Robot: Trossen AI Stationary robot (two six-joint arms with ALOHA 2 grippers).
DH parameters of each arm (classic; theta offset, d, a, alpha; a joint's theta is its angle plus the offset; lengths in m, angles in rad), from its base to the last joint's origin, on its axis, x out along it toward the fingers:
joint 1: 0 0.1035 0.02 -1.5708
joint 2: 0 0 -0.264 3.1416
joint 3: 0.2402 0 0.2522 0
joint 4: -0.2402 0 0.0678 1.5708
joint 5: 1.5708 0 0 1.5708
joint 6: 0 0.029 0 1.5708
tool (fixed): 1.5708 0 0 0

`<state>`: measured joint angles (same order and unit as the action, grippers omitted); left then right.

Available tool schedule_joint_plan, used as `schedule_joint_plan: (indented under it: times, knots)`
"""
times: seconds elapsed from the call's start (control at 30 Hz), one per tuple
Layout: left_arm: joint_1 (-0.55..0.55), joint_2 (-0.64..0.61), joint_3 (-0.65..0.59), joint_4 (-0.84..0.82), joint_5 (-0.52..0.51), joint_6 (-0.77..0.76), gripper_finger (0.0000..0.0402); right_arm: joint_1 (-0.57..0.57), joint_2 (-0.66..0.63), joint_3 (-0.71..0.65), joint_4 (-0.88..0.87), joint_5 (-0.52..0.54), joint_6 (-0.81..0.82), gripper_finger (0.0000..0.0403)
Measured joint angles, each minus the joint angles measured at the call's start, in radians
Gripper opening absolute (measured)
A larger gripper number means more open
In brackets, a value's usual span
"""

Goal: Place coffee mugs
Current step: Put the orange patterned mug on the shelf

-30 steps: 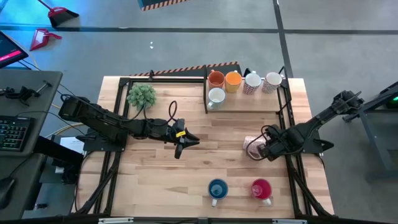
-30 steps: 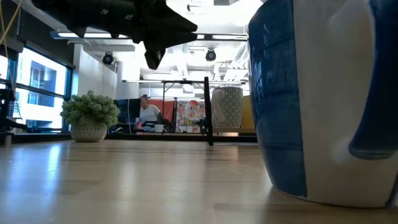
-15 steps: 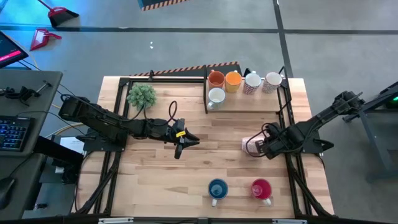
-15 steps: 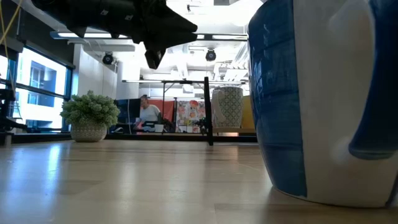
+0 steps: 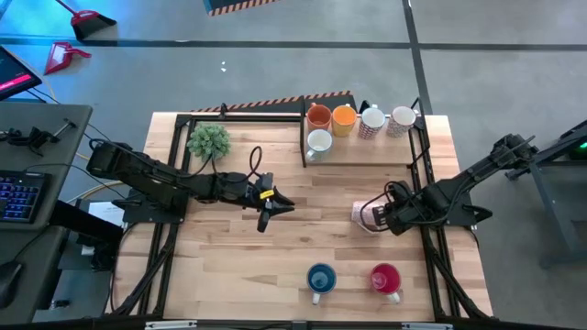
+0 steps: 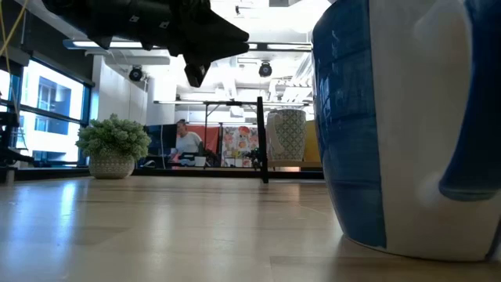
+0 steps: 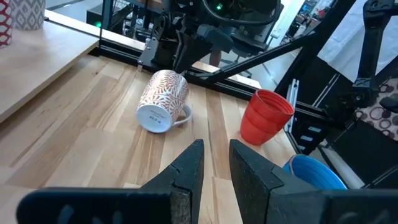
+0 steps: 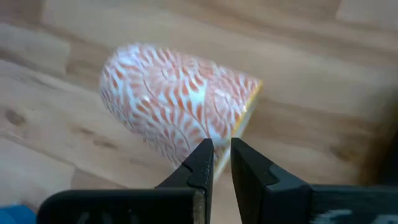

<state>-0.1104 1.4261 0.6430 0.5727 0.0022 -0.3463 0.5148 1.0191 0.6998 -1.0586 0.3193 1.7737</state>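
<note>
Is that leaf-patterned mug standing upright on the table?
No, the patterned mug lies tipped on its side, its base facing the left wrist camera.

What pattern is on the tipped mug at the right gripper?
White with an orange-red leaf pattern on the tipped mug; the right wrist view shows it best.

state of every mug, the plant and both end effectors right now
patterned mug: tipped on its side, rim gripped by the right end effector
blue mug: upright near the front edge
red mug: upright beside the blue one
two orange mugs: upright on the rear shelf
three pale mugs: upright on the same shelf
plant: upright at the rear left
right end effector: shut on the patterned mug
left end effector: slightly open, empty, above the table
</note>
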Motion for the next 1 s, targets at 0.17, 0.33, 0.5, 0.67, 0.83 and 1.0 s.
schedule_joint_plan:
  times: [0.17,0.33,0.5,0.67,0.83,1.0]
  knots:
    - [0.0,0.0,0.0,0.001,0.007,0.0,0.0065,0.0,0.0,0.0,0.001,-0.059,0.003,0.0041]
    - [0.0,0.0,0.0,0.001,0.007,0.001,0.0065,0.0,0.0,-0.003,0.013,-0.031,0.039,0.0075]
    - [0.0,0.0,0.0,0.001,0.007,0.001,0.0065,0.0,0.001,-0.041,0.079,-0.026,0.076,0.0107]
    - [0.0,0.0,0.0,0.001,0.013,0.001,0.0065,-0.006,0.003,-0.06,0.125,0.041,0.08,0.0118]
    - [0.008,0.0,0.0,0.001,0.02,0.002,0.0065,-0.03,0.007,-0.061,0.149,0.096,0.061,0.0119]
    - [0.033,0.0,0.0,0.002,0.06,0.0,0.0065,-0.047,0.04,-0.061,0.202,0.144,0.042,0.0119]
